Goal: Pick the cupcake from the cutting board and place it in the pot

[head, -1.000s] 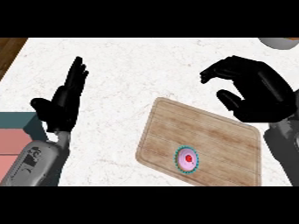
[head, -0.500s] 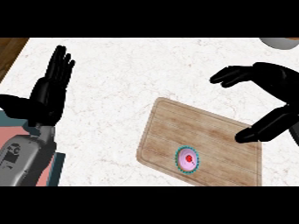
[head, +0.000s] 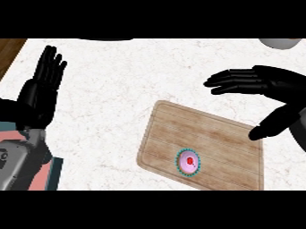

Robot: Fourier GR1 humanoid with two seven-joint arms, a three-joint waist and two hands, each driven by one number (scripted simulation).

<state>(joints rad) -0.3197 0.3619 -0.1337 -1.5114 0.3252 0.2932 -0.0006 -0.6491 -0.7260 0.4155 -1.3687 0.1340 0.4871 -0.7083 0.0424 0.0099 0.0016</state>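
A cupcake (head: 188, 163) with pink icing, a red dot on top and a teal wrapper sits on the wooden cutting board (head: 208, 134), toward its near edge. My right hand (head: 274, 87) hovers open above the board's far right corner, fingers stretched to the left and thumb pointing down, well apart from the cupcake. At the left edge my left hand (head: 40, 94) rests open with its fingers up. A grey rounded rim at the top right edge may be the pot (head: 281, 42); only a sliver of it shows.
The white marble counter (head: 129, 89) spreads between my hands. Brown wood floor (head: 0, 58) shows past its left edge. A pink and teal block (head: 4, 134) lies at the lower left beside my left forearm.
My right hand has opened out from a curled pose and moved right, fingers now stretched left above the board's far corner. My left hand shifted left and rose a little. The cupcake has not moved.
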